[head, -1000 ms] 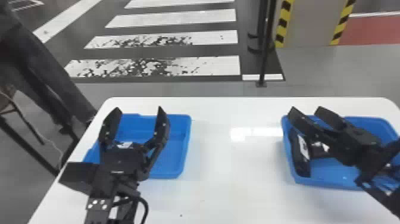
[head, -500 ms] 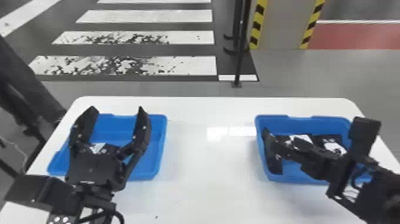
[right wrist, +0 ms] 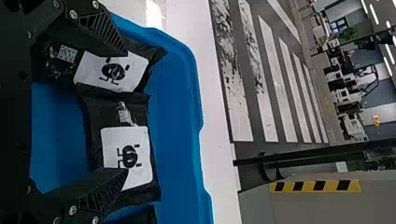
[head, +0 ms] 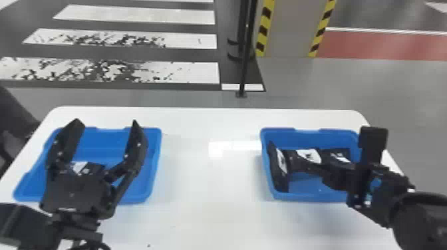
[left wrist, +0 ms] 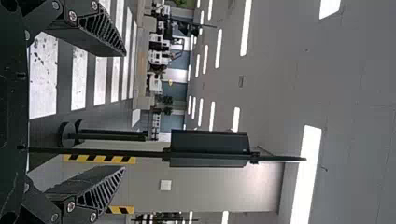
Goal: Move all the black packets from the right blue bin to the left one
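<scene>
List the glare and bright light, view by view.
Head view: a bright reflection on the white table, between the left blue bin and the right blue bin; left wrist view: ceiling lights washed out to plain white; right wrist view: a glare patch on the table near the right blue bin.

Shows black packets (head: 279,166) in the right blue bin (head: 309,196), another packet (head: 94,169) in the left bin (head: 155,159), on white worktop (head: 206,196).
</scene>
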`<action>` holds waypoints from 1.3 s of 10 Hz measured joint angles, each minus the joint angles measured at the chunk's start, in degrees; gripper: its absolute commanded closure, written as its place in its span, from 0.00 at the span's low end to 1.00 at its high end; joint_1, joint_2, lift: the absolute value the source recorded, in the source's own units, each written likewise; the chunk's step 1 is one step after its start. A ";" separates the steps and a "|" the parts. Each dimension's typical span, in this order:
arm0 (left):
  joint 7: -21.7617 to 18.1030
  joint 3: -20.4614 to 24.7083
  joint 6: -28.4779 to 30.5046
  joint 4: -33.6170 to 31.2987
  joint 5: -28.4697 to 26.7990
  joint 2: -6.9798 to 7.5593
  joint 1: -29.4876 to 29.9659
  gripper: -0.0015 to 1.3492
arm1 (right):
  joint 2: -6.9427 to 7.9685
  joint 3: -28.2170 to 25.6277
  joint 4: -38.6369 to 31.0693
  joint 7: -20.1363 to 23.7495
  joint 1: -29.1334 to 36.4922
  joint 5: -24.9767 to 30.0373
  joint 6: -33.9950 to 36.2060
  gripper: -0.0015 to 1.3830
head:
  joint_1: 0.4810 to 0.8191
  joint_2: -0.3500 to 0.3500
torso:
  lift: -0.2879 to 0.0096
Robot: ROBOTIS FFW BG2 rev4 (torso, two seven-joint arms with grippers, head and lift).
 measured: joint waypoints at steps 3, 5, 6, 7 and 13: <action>-0.16 -0.02 -0.15 0.00 0.00 0.04 -0.12 0.14 | -0.45 -0.22 4.38 1.39 -2.92 1.90 -0.89 0.12 | 0.63 0.34 | 0.50; -0.19 -0.08 -0.17 0.10 -0.24 0.09 -0.21 0.14 | -0.62 0.14 7.03 1.73 -4.08 2.12 -2.17 0.12 | 0.63 0.33 | 0.50; -0.21 -0.08 -0.28 0.14 -0.48 0.08 -0.19 0.14 | -0.75 0.37 8.49 2.47 -4.56 2.00 -2.94 0.13 | 0.63 0.33 | 0.50; -0.22 -0.08 -0.30 0.14 -0.58 0.03 -0.20 0.14 | -1.06 1.07 10.39 3.13 -5.36 1.55 -3.97 0.13 | 0.63 0.34 | 0.50; -0.26 -0.03 -0.96 0.34 -1.10 0.00 -0.22 0.14 | -1.92 2.89 14.43 3.78 -7.58 1.00 -0.86 0.53 | 0.63 0.35 | 0.50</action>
